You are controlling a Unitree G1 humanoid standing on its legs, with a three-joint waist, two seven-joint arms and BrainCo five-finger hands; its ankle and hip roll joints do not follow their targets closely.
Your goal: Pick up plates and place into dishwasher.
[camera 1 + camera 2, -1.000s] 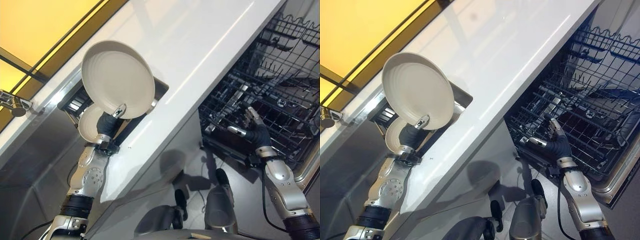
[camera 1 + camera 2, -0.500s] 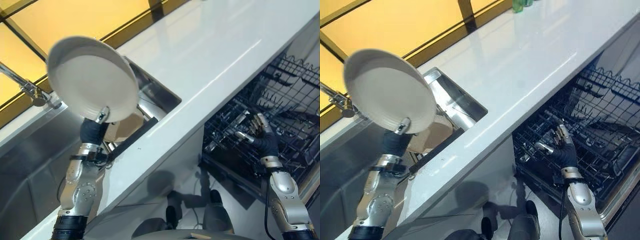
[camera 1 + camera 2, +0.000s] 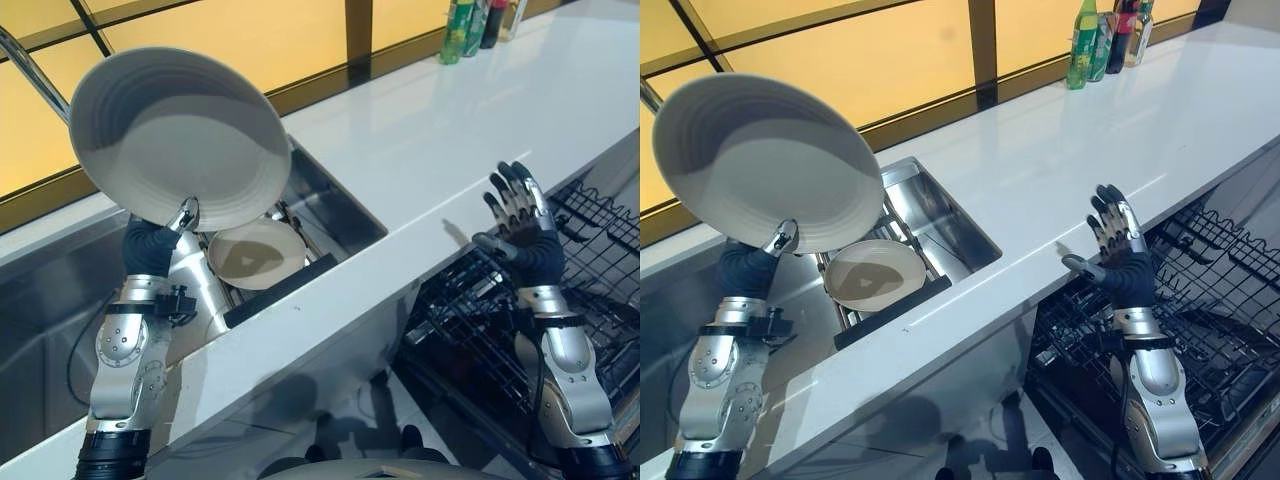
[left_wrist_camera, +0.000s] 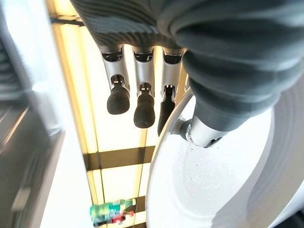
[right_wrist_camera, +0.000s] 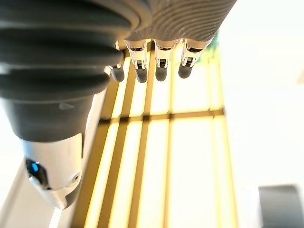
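My left hand (image 3: 150,245) holds a large white plate (image 3: 175,135) upright above the sink, thumb on its face and fingers behind its rim; the plate's edge (image 4: 213,180) shows past the thumb in the left wrist view. A second, smaller white plate (image 3: 255,255) leans in the rack inside the sink (image 3: 340,205). My right hand (image 3: 520,225) is raised with straight spread fingers over the counter's front edge, above the open dishwasher's dark wire rack (image 3: 480,325). It holds nothing.
A white countertop (image 3: 450,140) runs from the sink to the right. Several bottles (image 3: 470,25) stand at its far back by the yellow window. The tap (image 3: 25,65) rises at the far left. The dishwasher's rack reaches out below the counter at lower right.
The camera has swung, so the whole scene has shifted. My left hand has lifted the large plate higher above the sink. My right hand has risen from the dishwasher rack to counter height.
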